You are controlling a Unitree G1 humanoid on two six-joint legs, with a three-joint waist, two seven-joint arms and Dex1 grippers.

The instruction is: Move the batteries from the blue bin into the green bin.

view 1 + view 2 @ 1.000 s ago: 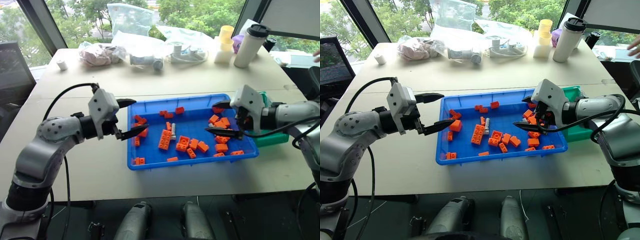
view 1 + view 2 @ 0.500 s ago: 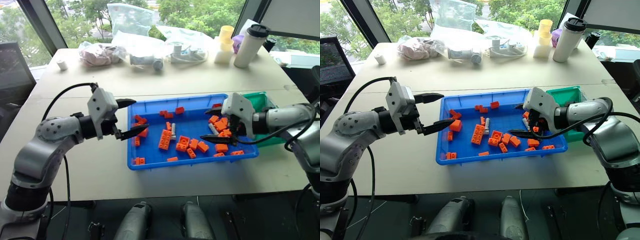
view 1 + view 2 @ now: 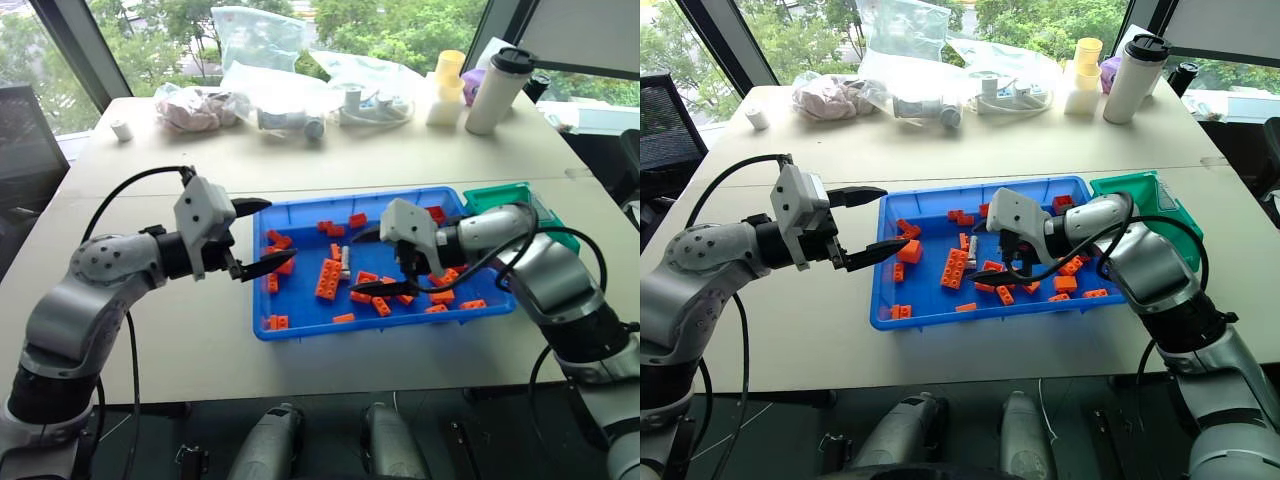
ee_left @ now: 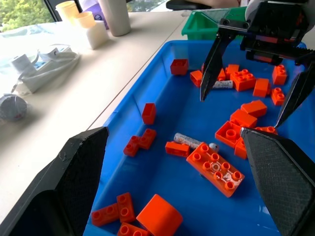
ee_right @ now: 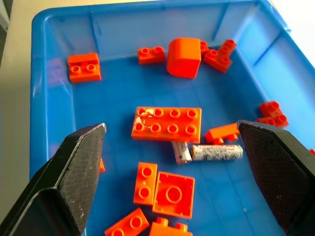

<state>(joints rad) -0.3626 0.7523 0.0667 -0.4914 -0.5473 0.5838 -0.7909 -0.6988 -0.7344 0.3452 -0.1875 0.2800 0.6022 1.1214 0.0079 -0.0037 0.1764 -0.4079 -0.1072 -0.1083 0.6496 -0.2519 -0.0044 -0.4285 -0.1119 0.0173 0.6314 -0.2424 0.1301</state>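
Note:
The blue bin [image 3: 300,331] lies on the table, strewn with orange bricks [image 3: 329,279]. Two batteries [image 5: 216,152] lie end to end near the long brick in its middle, seen from the head as a grey stick [image 3: 346,262]. Another battery [image 4: 220,84] rests farther toward the green bin [image 3: 505,195], which stands at the blue bin's right end. My right gripper [image 3: 358,263] hangs open low over the middle of the blue bin, pointing left, with the battery pair just beyond its fingertips. My left gripper [image 3: 272,233] is open and empty over the bin's left rim.
At the back of the table lie clear plastic bags [image 3: 265,45], a white tumbler with a black lid [image 3: 495,90], yellow cups [image 3: 448,85] and a small white roll [image 3: 124,129]. Bare tabletop surrounds the bins on the left and front.
My right gripper has swung left and down from the blue bin's right end to its middle, staying open. The left gripper has not moved.

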